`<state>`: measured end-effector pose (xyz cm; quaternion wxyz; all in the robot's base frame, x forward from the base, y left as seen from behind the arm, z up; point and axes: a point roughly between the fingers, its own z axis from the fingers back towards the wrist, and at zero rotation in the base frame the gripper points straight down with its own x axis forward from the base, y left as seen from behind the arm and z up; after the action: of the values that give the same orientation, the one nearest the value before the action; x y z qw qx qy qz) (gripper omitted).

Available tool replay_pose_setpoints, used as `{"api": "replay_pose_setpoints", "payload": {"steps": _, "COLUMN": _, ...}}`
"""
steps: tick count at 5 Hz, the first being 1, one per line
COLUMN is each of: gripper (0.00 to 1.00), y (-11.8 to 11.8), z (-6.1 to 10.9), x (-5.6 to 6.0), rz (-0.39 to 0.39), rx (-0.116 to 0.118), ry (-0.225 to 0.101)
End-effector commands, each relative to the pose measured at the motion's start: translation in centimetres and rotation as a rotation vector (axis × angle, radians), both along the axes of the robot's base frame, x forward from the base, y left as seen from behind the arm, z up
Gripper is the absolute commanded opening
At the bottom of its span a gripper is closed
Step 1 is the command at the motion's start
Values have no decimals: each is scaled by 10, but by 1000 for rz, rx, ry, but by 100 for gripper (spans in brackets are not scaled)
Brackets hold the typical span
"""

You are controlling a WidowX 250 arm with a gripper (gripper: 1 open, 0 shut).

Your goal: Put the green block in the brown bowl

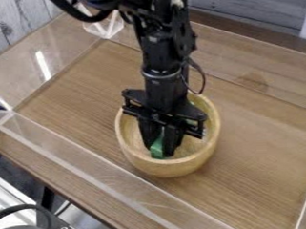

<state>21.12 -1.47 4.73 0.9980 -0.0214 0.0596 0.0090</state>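
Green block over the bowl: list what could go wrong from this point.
1. The gripper is shut on the green block, which stands on end inside the brown bowl; released like this, it may topple against the wall or lean out over the rim.
2. The fingers sit low between the thick walls; pushing further down could jam the block on the bottom or shift the bowl on the table.

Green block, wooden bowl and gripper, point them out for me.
Bright green flat block (157, 146), camera view, lower end below the jaws.
Round tan wooden bowl (134, 149), camera view, left rim.
Black gripper (167, 137), camera view, between fingertips.
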Motion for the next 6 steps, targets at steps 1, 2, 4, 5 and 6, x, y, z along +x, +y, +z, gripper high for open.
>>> {"api": "replay_pose_setpoints", "payload": {"steps": 1, "gripper": 0, "y": -1, "z": 7, "x": 11, "rz": -8, "rx": 4, "ry": -37}}
{"api": "replay_pose_setpoints", "payload": {"steps": 2, "gripper": 0, "y": -1, "z": 7, "x": 12, "rz": -8, "rx": 5, "ry": -31}}
{"api": "replay_pose_setpoints", "payload": {"steps": 4, "gripper": 0, "y": -1, "z": 8, "x": 13, "rz": -8, "rx": 5, "ry": -18}}
{"api": "replay_pose_setpoints", "payload": {"steps": 5, "gripper": 0, "y": -1, "z": 8, "x": 14, "rz": -9, "rx": 6, "ry": -12}}
{"api": "replay_pose_setpoints", "payload": {"steps": 6, "gripper": 0, "y": -1, "z": 7, "x": 15, "rz": -10, "rx": 6, "ry": -5}}
